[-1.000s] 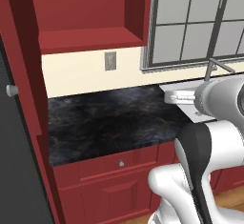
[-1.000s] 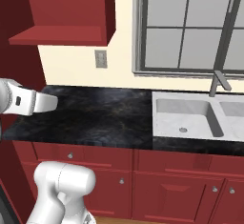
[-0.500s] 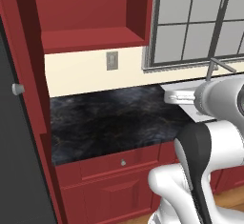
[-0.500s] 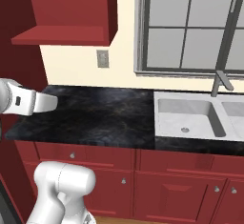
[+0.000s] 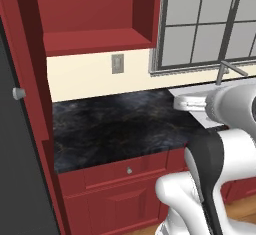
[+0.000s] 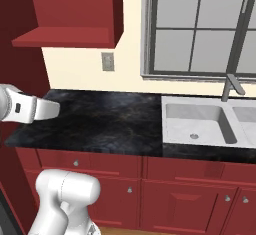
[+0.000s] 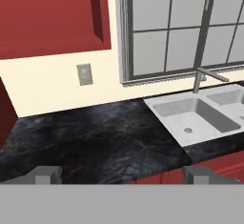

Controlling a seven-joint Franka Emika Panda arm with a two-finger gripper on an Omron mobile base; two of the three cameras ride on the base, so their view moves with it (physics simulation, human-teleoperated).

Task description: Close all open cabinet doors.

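The end effector (image 7: 122, 174) stood wide open and held nothing, hovering in front of the dark marbled counter (image 7: 95, 137). At the far left of the left base view, an open cabinet door (image 5: 22, 129) jutted forward beside the open red wall cabinet (image 5: 95, 14), its silver knob (image 5: 19, 93) visible.

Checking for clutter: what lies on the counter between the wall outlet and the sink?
Nothing: in the hand view the black countertop is bare between outlet and sink.
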